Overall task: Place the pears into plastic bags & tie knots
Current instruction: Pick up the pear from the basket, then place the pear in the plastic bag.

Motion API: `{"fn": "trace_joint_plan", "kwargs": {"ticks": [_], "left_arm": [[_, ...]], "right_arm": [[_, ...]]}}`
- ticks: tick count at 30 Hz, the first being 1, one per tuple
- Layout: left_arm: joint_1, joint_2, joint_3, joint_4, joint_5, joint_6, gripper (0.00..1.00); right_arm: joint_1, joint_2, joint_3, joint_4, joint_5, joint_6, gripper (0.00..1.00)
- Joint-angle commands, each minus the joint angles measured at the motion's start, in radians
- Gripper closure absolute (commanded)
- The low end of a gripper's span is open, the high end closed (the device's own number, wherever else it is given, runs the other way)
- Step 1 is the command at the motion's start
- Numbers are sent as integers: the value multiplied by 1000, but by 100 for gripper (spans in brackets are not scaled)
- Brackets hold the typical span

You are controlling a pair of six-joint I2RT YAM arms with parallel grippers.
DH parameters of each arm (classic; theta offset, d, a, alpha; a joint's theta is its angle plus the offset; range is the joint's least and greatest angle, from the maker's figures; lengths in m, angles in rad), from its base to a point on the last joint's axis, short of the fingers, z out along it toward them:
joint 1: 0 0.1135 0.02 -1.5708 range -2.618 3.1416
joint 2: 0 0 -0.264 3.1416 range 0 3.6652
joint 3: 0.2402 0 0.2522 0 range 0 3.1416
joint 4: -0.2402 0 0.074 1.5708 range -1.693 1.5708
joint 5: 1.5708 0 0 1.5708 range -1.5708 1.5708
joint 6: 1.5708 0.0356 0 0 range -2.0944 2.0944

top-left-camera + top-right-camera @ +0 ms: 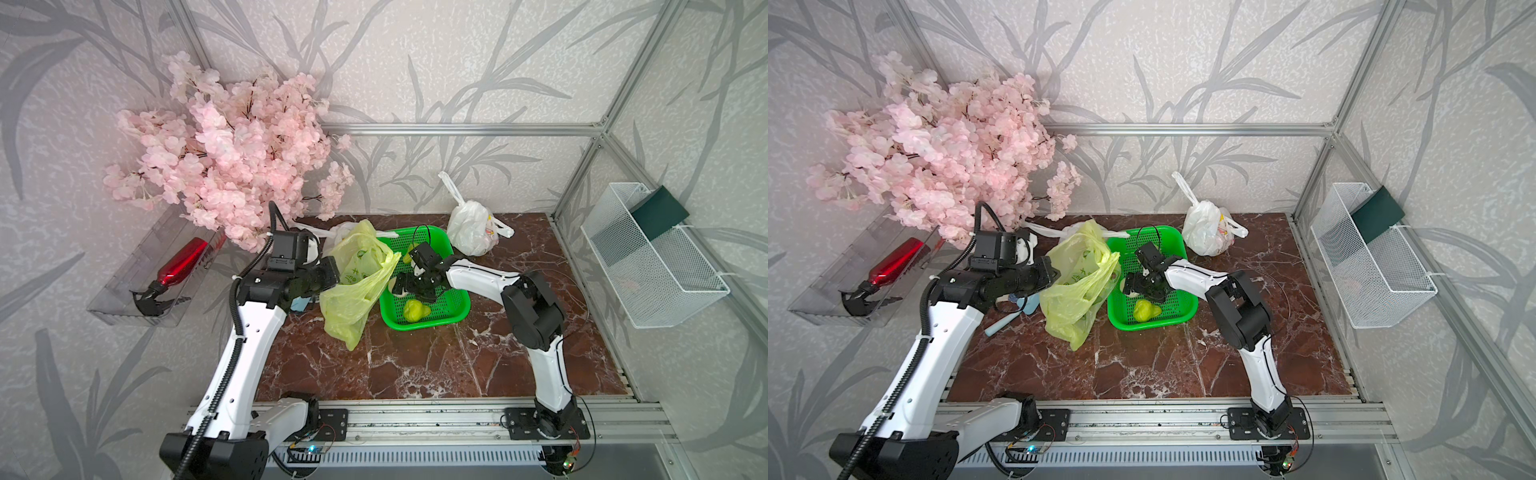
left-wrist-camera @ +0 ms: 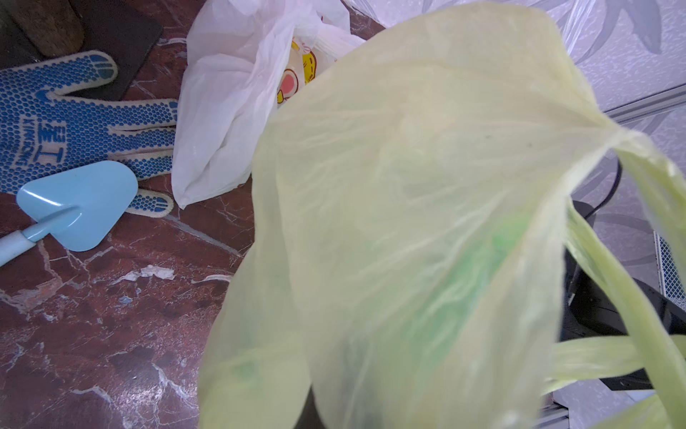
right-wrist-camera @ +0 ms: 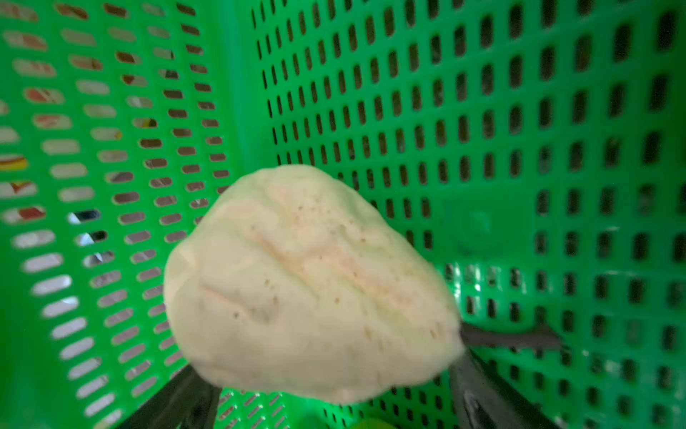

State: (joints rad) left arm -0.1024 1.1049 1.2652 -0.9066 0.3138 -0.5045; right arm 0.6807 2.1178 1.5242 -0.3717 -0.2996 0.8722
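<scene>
I count three bags: a translucent yellow-green plastic bag point(image 1: 357, 286) clamped in my left gripper point(image 1: 335, 272), plus two white plastic bags point(image 1: 469, 232) point(image 1: 340, 232). Three bumpy pears point(image 1: 415, 311) show. The right gripper point(image 3: 328, 366) straddles the cream pear point(image 3: 308, 286); with the blur I can't tell whether it grips.

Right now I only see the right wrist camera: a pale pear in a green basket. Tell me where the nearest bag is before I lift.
Observer: The yellow-green bag hangs right beside the basket, on the left arm's side.
Operator: Confirm what is holding it up.
Observer: The left gripper is shut on the bag's edge.
Operator: Report any other pear left in the basket.
Observer: A green pear lies near the basket's front wall, and another toward the back.
</scene>
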Motion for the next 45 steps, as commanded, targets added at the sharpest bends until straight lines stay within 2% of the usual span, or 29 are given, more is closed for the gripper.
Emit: {"fn": "trace_joint_plan", "kwargs": {"ticks": [1,10,14,18,21,25,28,31,33,35,38,41,45], "left_arm": [[4,-39,0,-7,-39,-28,100],[2,-59,-98,85,38,-67,100],[2,-57,-92,71,16,-49,100],[3,-47,-85,59,2,-31,100],[2,-38,-74,60,-1,-26,100],[2,-34,-56,49,-37,-8,100],[2,-32,-41,50,-46,3,100],[2,-36,-53,87,-30,2,100],[1,-44,-77,121,-6,2,100],[-1,-61,-114,173,22,-3,100],[-6,-82,-149,227,47,-27,100],[-18,-100,-153,247,53,-40,100],[-34,-129,-161,247,57,-53,100]], "right_arm": [[-7,-8,-30,135,-10,166,5],[-15,36,-19,136,39,293,7],[-15,13,-57,156,96,323,19],[-27,-40,-98,207,97,273,38],[-46,-128,-141,243,73,153,53],[-41,-323,-193,132,68,-126,59],[-31,-480,-263,25,38,-270,61],[10,-588,-250,-133,23,-394,69],[64,-696,-236,-140,85,-452,72],[107,-759,-179,-132,66,-499,72],[177,-735,-17,-147,-22,-531,73],[216,-641,92,-99,-90,-470,74],[229,-479,175,3,-85,-386,75]]}}
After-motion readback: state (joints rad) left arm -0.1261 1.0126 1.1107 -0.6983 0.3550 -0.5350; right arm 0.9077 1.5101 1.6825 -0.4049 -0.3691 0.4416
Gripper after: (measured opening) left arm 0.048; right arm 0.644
